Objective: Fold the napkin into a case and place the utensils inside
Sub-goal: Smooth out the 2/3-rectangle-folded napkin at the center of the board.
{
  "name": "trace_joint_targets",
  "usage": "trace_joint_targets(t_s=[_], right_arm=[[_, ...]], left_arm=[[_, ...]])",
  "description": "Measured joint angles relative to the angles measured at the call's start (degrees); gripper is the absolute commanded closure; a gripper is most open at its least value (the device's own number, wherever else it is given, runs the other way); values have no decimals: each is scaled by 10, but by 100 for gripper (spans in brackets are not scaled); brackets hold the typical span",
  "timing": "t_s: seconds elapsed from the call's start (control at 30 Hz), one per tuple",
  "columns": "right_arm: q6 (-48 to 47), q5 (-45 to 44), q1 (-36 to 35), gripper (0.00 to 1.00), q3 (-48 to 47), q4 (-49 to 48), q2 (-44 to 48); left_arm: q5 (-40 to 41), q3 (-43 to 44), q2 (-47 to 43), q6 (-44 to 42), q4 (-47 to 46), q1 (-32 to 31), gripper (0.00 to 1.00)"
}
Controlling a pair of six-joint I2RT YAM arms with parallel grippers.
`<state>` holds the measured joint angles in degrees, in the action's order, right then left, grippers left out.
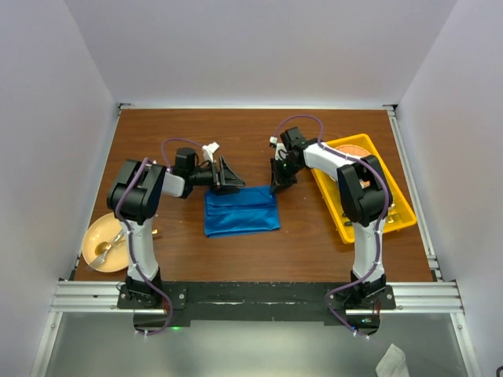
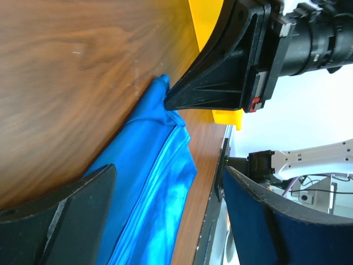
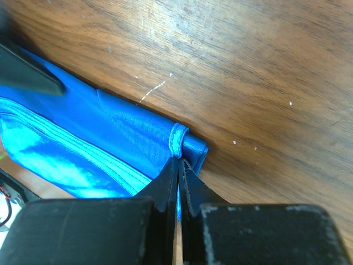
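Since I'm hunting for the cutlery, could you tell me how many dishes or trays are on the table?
2. A round pale plate at the near left edge, holding a gold spoon; a yellow tray at the right, partly hidden by the right arm.

The left tool has its dark fingers spread wide above the folded blue napkin, which lies on the wooden surface. At the cloth's far corner the right tool seems to pinch it. A yellow tray sits behind.
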<state>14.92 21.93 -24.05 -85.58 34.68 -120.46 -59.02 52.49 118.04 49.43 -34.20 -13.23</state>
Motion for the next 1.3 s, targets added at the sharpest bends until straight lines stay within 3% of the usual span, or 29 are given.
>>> trace_joint_targets(t_s=[0.37, 0.47, 0.5, 0.57, 0.6, 0.7, 1.0, 1.3], right_arm=[[0, -2, -3, 100, 2, -18, 0], [0, -3, -6, 100, 2, -24, 0], [0, -3, -6, 100, 3, -25, 0], [0, -3, -6, 100, 4, -26, 1], [0, -2, -6, 100, 4, -27, 1], [0, -2, -6, 100, 6, -29, 2], [0, -2, -6, 100, 12, -35, 5], [0, -2, -6, 100, 15, -39, 7]], left_arm=[[-64, -22, -30, -92, 72, 68, 17], [-73, -23, -41, -131, 113, 82, 35], [-72, -23, -44, -145, 129, 89, 49], [-67, -23, -47, -161, 148, 98, 64], [-61, -22, -50, -168, 157, 99, 80], [-37, 10, -61, -198, 199, 77, 100], [53, 117, -52, -186, 191, -76, 100], [144, 165, 38, -175, 232, -128, 100]])
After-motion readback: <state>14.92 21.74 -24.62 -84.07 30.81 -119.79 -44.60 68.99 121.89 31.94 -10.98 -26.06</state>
